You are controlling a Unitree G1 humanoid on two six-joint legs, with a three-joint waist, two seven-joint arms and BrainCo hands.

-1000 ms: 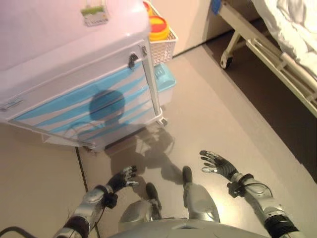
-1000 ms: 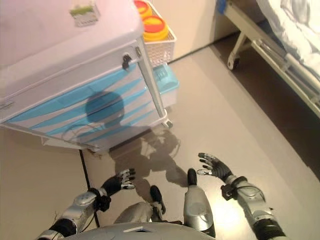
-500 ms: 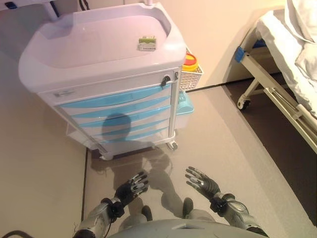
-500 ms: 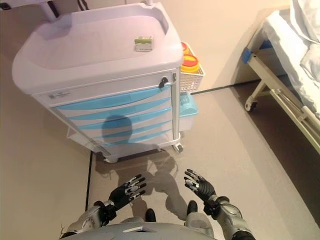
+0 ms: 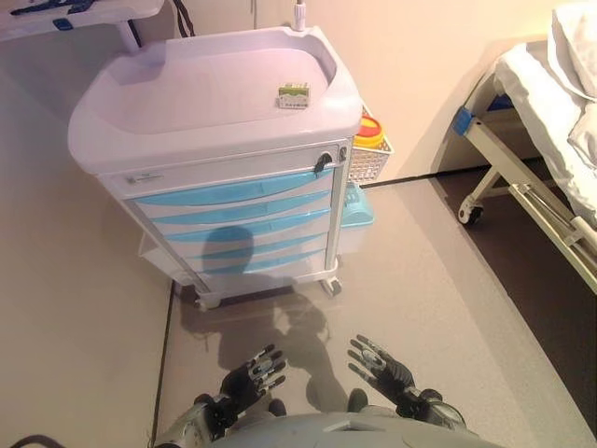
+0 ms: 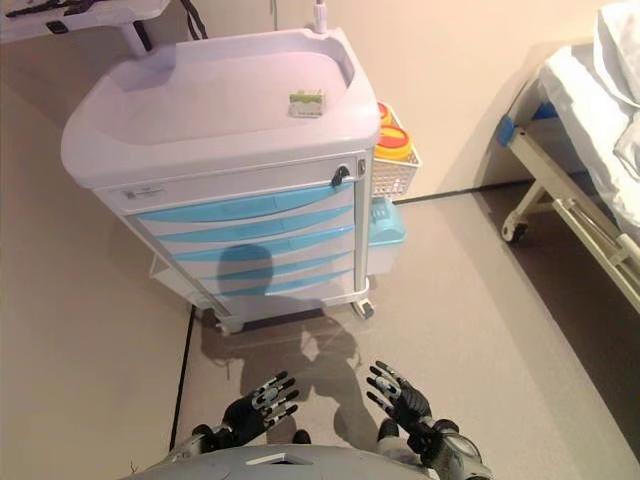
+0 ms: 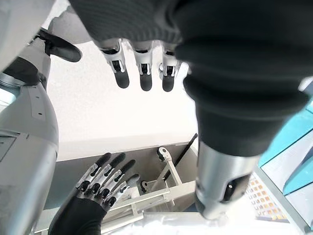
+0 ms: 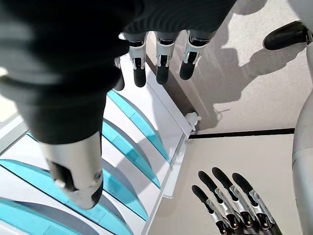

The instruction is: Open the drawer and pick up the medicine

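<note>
Compared with a second ago, the head camera has swung up and back: the medical cart [image 5: 224, 159], which then filled the upper left and was cut off at its top, now shows whole and farther off, and both hands sit lower in the view, close to the bottom edge; that is mostly the camera's shift, and the cart does not appear to have moved. The cart is white with a stack of blue-fronted drawers [image 5: 238, 224], all closed, and a dark lock [image 5: 323, 162] at the upper right corner of its front. On its recessed top lies a small green and white box [image 5: 293, 94], the only thing resembling medicine in sight; no medicine shows in either hand. A white wire basket [image 5: 367, 161] holding a yellow container with a red lid [image 5: 369, 133] hangs on the cart's right side, with a light blue bin [image 5: 356, 207] below it. The floor [image 5: 438, 280] is beige, with a darker strip to the right where a white bed frame [image 5: 522, 201] on a castor stands under pale bedding [image 5: 560, 93]. The wall behind is cream. The left hand [image 5: 250, 378] and the right hand [image 5: 381, 366] are both raised low in front of the robot, well apart from the cart, palms facing roughly inward, fingers spread and straight, holding nothing. Each wrist view confirms its own hand's fingers extended and shows the other hand equally splayed.
</note>
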